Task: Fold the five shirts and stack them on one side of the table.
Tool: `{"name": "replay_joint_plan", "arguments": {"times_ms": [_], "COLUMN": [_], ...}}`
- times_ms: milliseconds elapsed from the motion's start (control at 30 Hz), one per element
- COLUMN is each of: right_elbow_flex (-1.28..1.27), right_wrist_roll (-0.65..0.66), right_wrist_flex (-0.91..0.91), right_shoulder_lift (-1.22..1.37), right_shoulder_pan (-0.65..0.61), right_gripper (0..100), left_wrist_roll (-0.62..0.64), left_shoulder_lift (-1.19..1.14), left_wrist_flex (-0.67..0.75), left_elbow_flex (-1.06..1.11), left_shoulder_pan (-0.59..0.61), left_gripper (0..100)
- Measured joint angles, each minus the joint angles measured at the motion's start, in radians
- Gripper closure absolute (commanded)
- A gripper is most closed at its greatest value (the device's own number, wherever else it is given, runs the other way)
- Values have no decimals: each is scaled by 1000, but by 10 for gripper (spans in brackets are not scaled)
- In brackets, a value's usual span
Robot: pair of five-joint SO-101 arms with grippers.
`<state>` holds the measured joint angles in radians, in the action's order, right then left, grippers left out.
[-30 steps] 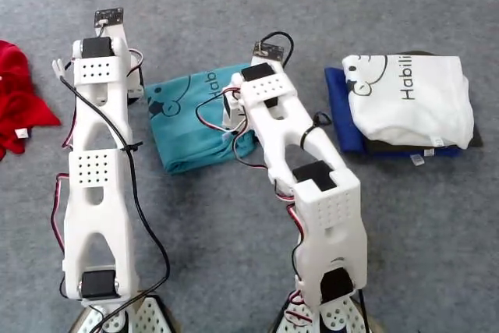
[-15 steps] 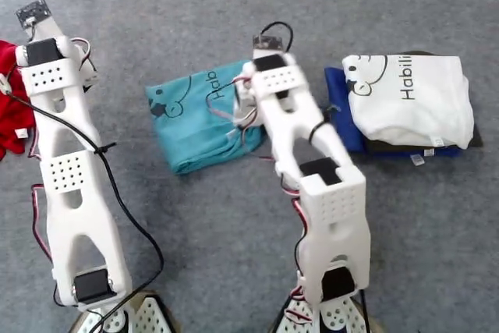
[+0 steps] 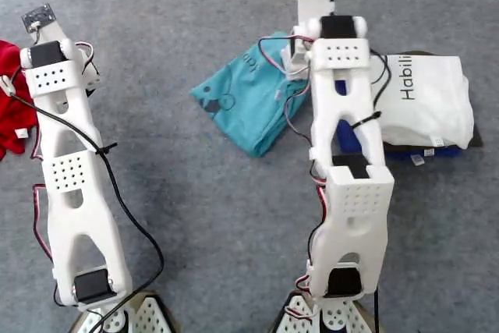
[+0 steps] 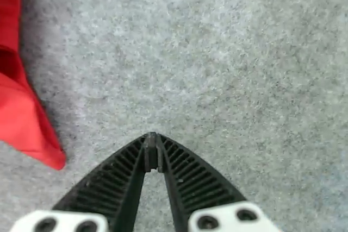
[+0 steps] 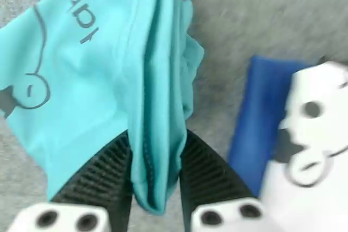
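Toward the far middle of the counter (image 3: 195, 216), I see the teal shirt (image 3: 245, 107) folded into a rough block and lying at a slant, its printed side up. One corner points back toward the arms. The right fingers (image 5: 117, 161) are clamped on it: my right wrist view shows a thick bunched fold of teal cloth pinched between the two black ribbed pads, with cloth spilling out past the tips. The gripped edge is off the surface.

From above, the right arm (image 3: 351, 193) stretches straight up the counter, and its wrist sits between the teal shirt and the stack on the right side. That stack has the white shirt (image 3: 429, 99) on top, neatly folded, with the blue shirt (image 3: 348, 136) under it, showing along the near and inner edges. A dark shirt (image 3: 474, 141) peeks out at the bottom corner.

Over on the left, the left arm (image 3: 66, 169) reaches to the far left edge. The left fingers (image 4: 151, 153) are closed tip to tip with nothing between them, poised above bare grey counter. The red shirt (image 3: 12, 111) lies crumpled and unfolded just beside them, at the counter's left edge, well apart from the stack.
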<state>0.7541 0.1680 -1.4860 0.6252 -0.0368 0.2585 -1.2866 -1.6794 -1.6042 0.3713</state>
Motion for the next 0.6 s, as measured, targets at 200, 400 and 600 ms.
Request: {"name": "replay_joint_plan", "arguments": {"times_ms": [200, 400, 600], "right_elbow_flex": [69, 104, 170], "right_wrist_roll": [95, 173, 216], "right_wrist_flex": [0, 0, 0], "right_shoulder_lift": [0, 0, 2], "right_shoulder_pan": [106, 247, 365], "right_gripper": [985, 985, 985], "left_wrist_roll": [0, 0, 0], "left_shoulder_lift": [0, 0, 0], "left_wrist_flex": [0, 0, 0], "left_elbow_flex": [0, 0, 0], "left_shoulder_pan": [0, 0, 0], "left_gripper": [971, 971, 971]}}
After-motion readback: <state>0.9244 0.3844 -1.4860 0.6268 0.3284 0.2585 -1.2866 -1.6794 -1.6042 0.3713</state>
